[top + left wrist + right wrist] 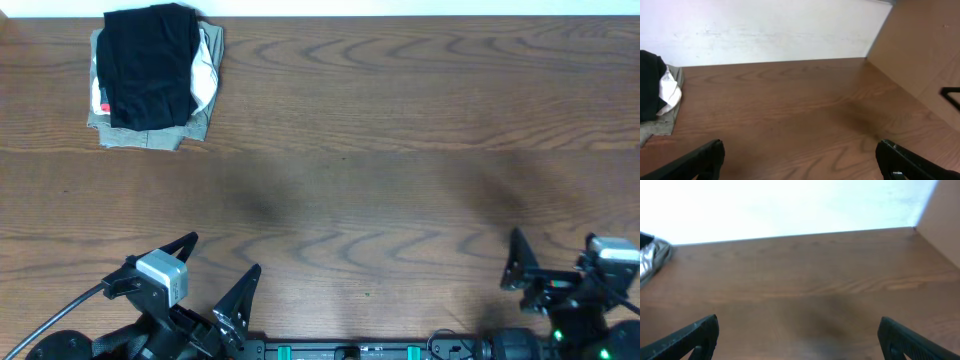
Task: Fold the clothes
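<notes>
We see the black pants [150,66] atop a folded pile [152,135], far across the desk [400,150] from both claws, left [215,280] and right [560,275], released; soft, light, we'd pinch an edge.

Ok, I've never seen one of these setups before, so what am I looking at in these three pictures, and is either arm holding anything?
Two robot arms sit at the near edge of a wooden table. The last picture comes from a camera fixed above the table. The other two come from cameras on each arm's wrist, which is why black fingers frame their lower corners. The left end effector and the right end effector are both open and hold nothing. The only thing on the table is a stack of folded clothes in the far left corner, with a black garment on top. The left wrist view catches the stack's edge.
</notes>
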### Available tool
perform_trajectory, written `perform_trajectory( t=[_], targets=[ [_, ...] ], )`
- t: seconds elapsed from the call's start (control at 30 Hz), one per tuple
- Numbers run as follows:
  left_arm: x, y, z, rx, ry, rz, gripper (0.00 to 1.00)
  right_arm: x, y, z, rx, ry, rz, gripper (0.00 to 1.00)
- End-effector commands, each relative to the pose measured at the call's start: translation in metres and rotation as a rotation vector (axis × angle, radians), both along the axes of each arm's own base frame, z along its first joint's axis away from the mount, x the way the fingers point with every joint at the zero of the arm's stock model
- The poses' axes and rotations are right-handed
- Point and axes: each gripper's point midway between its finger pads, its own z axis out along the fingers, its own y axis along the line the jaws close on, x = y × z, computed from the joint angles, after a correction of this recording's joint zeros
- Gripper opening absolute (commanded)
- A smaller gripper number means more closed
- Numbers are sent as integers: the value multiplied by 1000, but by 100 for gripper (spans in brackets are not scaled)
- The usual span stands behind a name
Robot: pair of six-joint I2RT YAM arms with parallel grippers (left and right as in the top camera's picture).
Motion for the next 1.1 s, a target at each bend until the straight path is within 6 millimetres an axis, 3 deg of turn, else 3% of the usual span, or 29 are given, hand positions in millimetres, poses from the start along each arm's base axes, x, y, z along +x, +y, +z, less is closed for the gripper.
perform_trajectory(
  t=[0.0,0.4,0.63,1.07],
  targets=[
    [-1,-1,0,11,-11,-11,98,13,11,-22,-61,-21,83,99],
    [-1,-1,0,11,-11,-11,98,55,30,-75,-46,-209,184,99],
    [-1,-1,0,11,-11,-11,98,68,34,-72,-53,-330,207,99],
    [-1,-1,0,11,-11,-11,98,80,35,-98,-57,-378,210,99]
  ],
)
